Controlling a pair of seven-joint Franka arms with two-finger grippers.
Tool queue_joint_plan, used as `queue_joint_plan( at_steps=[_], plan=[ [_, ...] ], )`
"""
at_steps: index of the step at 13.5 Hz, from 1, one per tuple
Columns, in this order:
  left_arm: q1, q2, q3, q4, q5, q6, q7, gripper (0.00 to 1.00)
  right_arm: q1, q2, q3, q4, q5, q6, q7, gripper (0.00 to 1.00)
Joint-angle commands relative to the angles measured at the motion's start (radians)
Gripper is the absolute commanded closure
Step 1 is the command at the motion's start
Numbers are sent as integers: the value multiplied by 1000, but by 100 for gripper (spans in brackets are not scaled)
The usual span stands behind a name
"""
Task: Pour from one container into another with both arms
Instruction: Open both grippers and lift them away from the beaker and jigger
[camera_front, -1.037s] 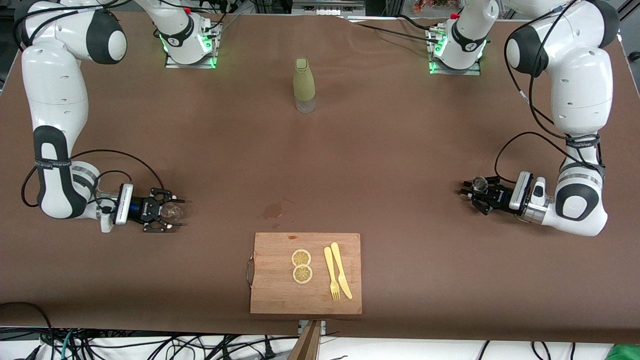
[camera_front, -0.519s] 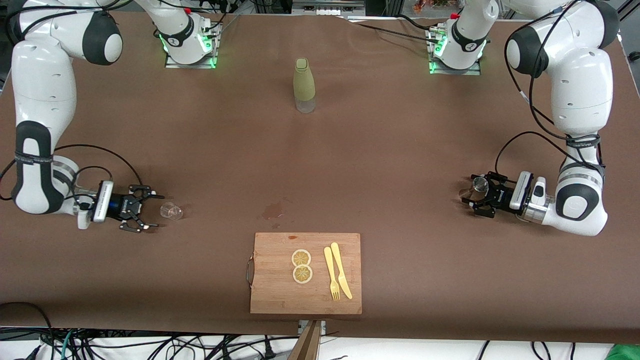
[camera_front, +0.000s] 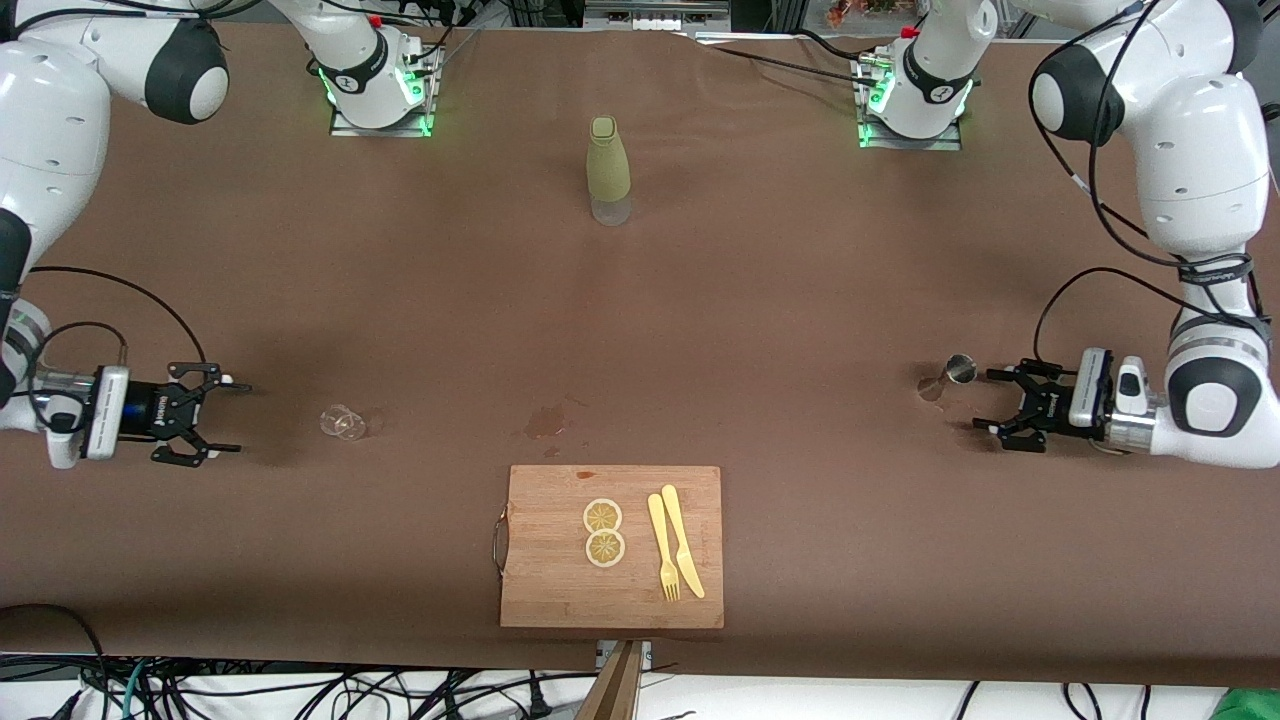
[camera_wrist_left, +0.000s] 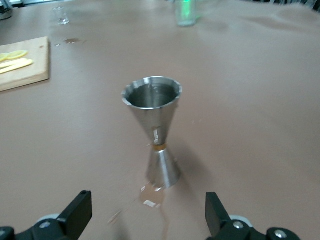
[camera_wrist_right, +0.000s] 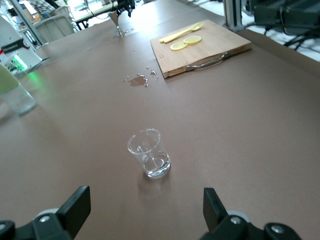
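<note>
A steel jigger (camera_front: 960, 371) stands upright on the brown table toward the left arm's end, its cup (camera_wrist_left: 152, 93) showing in the left wrist view. My left gripper (camera_front: 987, 401) (camera_wrist_left: 148, 220) is open just short of it, touching nothing. A small clear glass (camera_front: 343, 422) (camera_wrist_right: 149, 152) stands toward the right arm's end. My right gripper (camera_front: 238, 418) (camera_wrist_right: 145, 210) is open too, raised over the table and well apart from the glass. Both white arms reach in from the table's ends.
A green bottle (camera_front: 608, 170) stands mid-table near the arm bases. A wooden cutting board (camera_front: 545, 580) near the front edge carries two lemon slices (camera_front: 603, 531), a yellow fork and a knife (camera_front: 677, 541). A small wet patch (camera_front: 545, 422) lies just above the board.
The right gripper let go of the glass and drew back toward its end of the table. The left gripper released the jigger, which now stands alone, and also pulled back.
</note>
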Motion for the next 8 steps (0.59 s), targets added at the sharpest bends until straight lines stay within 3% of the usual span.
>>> queue_joint_plan(
  at_steps=[1, 8],
  plan=[
    [12, -104, -6, -13, 68, 54, -9, 0, 6, -19, -16, 115, -70, -50, 218, 0],
    [-15, -443, -53, -53, 409, 134, -519, 0, 34, -162, 2, 164, -208, -61, 773, 0]
  ],
)
